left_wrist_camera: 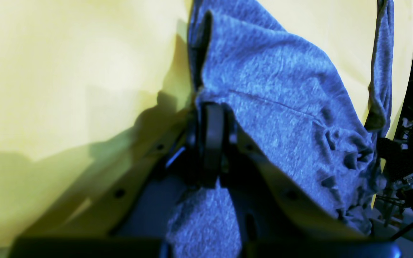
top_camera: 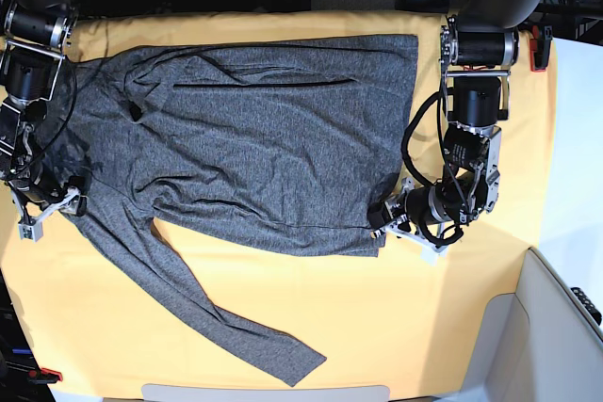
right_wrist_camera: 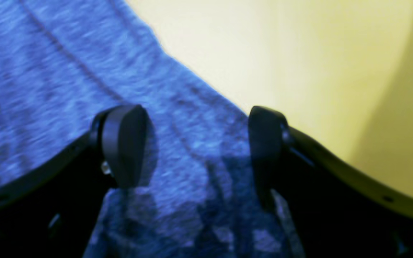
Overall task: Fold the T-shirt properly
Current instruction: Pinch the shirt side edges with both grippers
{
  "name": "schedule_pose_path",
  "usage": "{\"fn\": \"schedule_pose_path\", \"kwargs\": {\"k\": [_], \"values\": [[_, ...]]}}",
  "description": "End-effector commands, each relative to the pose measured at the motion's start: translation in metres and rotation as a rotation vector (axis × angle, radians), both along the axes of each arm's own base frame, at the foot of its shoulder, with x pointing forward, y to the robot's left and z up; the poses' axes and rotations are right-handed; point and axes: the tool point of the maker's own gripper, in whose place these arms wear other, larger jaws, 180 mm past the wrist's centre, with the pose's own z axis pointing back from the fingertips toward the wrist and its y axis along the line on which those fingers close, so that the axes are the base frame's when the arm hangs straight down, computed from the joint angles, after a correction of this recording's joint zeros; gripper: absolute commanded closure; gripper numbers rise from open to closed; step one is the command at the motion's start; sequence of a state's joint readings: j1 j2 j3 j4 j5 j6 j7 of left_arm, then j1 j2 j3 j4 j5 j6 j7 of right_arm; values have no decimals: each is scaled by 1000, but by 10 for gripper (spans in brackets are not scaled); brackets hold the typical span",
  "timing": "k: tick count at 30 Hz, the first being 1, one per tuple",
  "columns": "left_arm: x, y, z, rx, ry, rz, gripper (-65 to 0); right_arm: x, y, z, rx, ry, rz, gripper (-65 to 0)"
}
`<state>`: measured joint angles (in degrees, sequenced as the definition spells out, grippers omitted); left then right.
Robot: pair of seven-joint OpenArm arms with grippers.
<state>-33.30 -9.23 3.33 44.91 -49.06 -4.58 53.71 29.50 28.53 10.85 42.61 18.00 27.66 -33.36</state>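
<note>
- Left wrist view: the left gripper (left_wrist_camera: 212, 118) has its jaws pressed together with a pinch of the T-shirt (left_wrist_camera: 281, 118) caught between them. Grey knit bunches up around the fingertips and trails away in folds over the yellow cloth (left_wrist_camera: 66, 71). That pinch looks like a hold on the hem corner, kept so the edge can be carried.
- Right wrist view: the right gripper (right_wrist_camera: 195, 143) stands wide apart, both black fingers (right_wrist_camera: 124, 143) hanging over the shirt's edge where grey meets yellow. Nothing sits between them; I read this as either lining up on the fabric or just off it.
- Base view: the T-shirt (top_camera: 254, 138) lies spread across the far half of the yellow cloth (top_camera: 424, 327), one long sleeve running down toward the near edge. The left gripper (top_camera: 394, 216) sits at the hem corner by the right side, the right gripper (top_camera: 52, 204) at the shoulder by the left edge. The far side and its sleeve have already been laid over the body.
</note>
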Motion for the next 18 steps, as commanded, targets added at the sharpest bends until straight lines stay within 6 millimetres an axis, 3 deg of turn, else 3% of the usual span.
{"fn": "schedule_pose_path", "kwargs": {"k": [1, 5, 11, 18], "values": [[10, 4, 13, 12, -33, -3, -6, 10, -14, 24, -13, -62, -18, -441], [10, 4, 12, 12, -32, -3, -6, 9, -35, 37, 9, -122, -92, -441], [5, 4, 7, 13, -21, -3, -6, 4, -43, 33, 10, -118, -149, -441], [4, 4, 6, 13, -18, -3, -6, -6, -28, 1, 59, -51, -150, -423]]}}
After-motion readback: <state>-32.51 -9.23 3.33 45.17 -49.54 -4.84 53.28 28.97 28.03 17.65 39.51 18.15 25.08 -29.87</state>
